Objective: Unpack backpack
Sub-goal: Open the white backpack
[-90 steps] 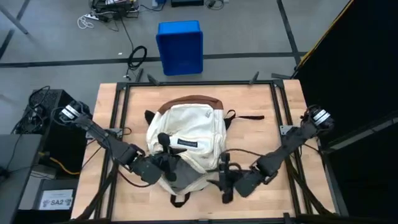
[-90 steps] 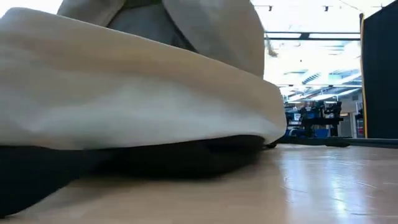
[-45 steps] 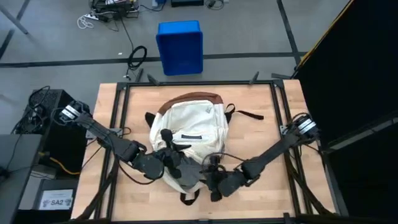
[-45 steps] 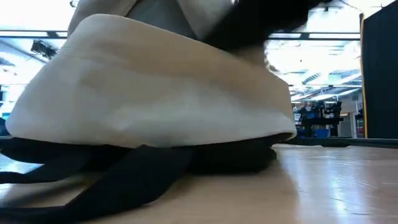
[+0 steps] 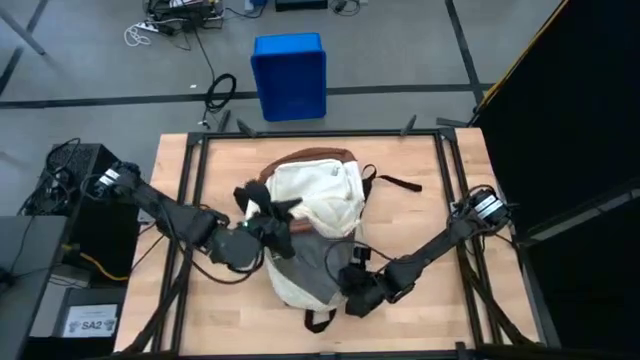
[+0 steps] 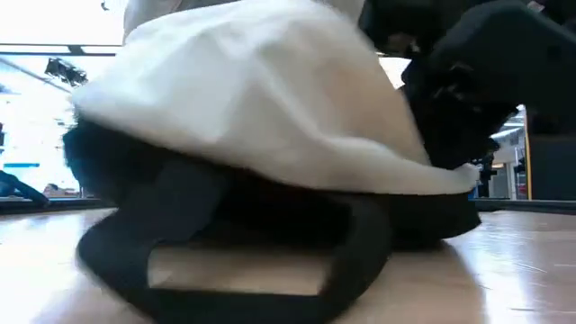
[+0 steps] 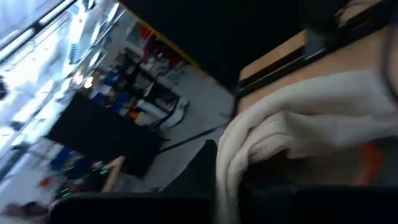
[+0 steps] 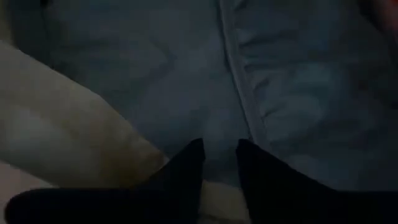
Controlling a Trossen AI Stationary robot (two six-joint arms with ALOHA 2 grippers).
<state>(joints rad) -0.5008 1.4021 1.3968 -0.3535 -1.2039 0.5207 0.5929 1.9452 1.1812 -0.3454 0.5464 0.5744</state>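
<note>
Left gripper: the left gripper (image 5: 268, 222) sits on the backpack's left side, near the middle of the table, bunching cream fabric upward; whether its fingers clamp the cloth cannot be told from the views.
Right gripper: the right gripper (image 5: 352, 285) reaches in at the backpack's near-right part; its wrist view shows its two dark fingers (image 8: 180, 171) with only a narrow gap, tips against grey lining, the bag's cream edge visible between them.
Backpack: the cream-white backpack (image 5: 312, 215) lies flat at the table's centre, brown base toward the far edge, mouth toward the near edge, grey inside (image 5: 312, 252) exposed.
Straps: a dark strap loop (image 6: 243, 256) lies on the wood at the near edge, below the lifted fabric.
Table: the wooden table (image 5: 430, 200) carries only the bag and arms.
Why held so: the left gripper seems to hold the flap up so the mouth gapes, giving the right gripper a way in.
Stage: judged early; nothing lies outside the bag yet.
</note>
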